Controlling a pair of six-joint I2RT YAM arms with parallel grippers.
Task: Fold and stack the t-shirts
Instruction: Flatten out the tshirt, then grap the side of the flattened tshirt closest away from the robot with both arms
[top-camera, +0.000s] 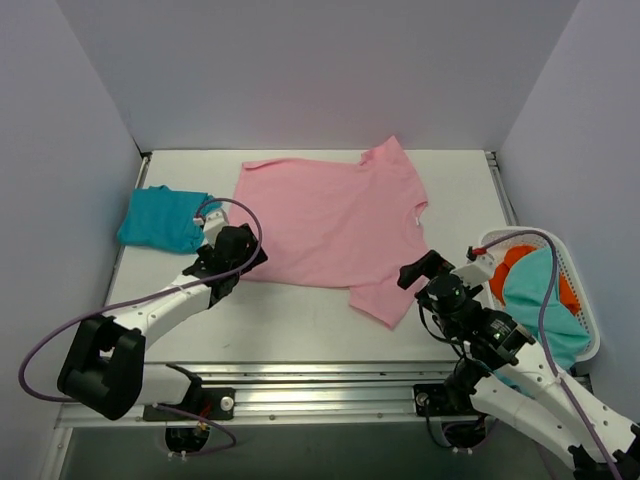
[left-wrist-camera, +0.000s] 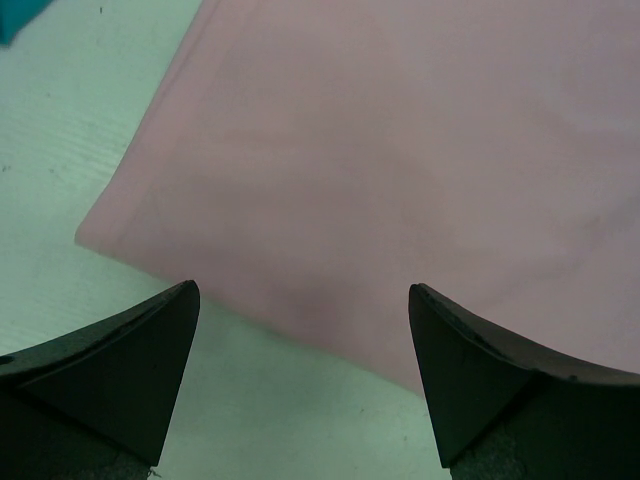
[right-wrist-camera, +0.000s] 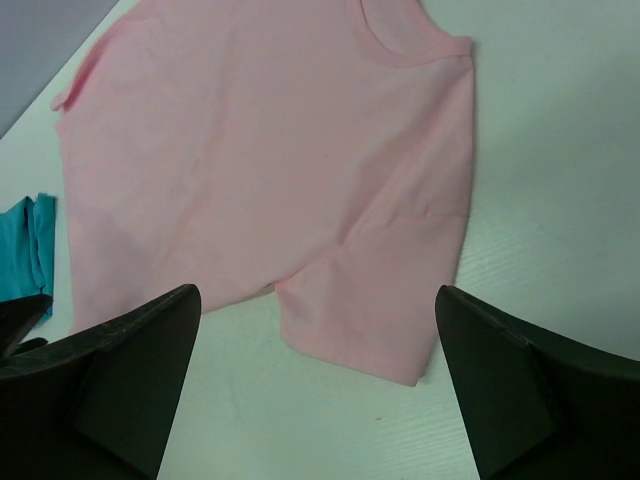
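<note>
A large light pink t-shirt (top-camera: 330, 225) lies spread flat on the white table, neck to the right. A teal-blue t-shirt (top-camera: 160, 218) lies folded at the far left. My left gripper (top-camera: 248, 262) is open and empty, low over the pink shirt's near-left hem corner; in the left wrist view the hem (left-wrist-camera: 380, 160) lies just ahead of the gripper (left-wrist-camera: 300, 300). My right gripper (top-camera: 412, 272) is open and empty beside the near sleeve. In the right wrist view the sleeve (right-wrist-camera: 390, 290) sits between the fingers of the gripper (right-wrist-camera: 315, 300), and the teal-blue shirt's edge (right-wrist-camera: 25, 250) shows at the left.
A white lattice basket (top-camera: 593, 330) stands at the right table edge behind my right arm, holding a teal garment (top-camera: 540, 300) and an orange one (top-camera: 515, 262). Grey walls close in the table on three sides. A metal rail runs along the near edge.
</note>
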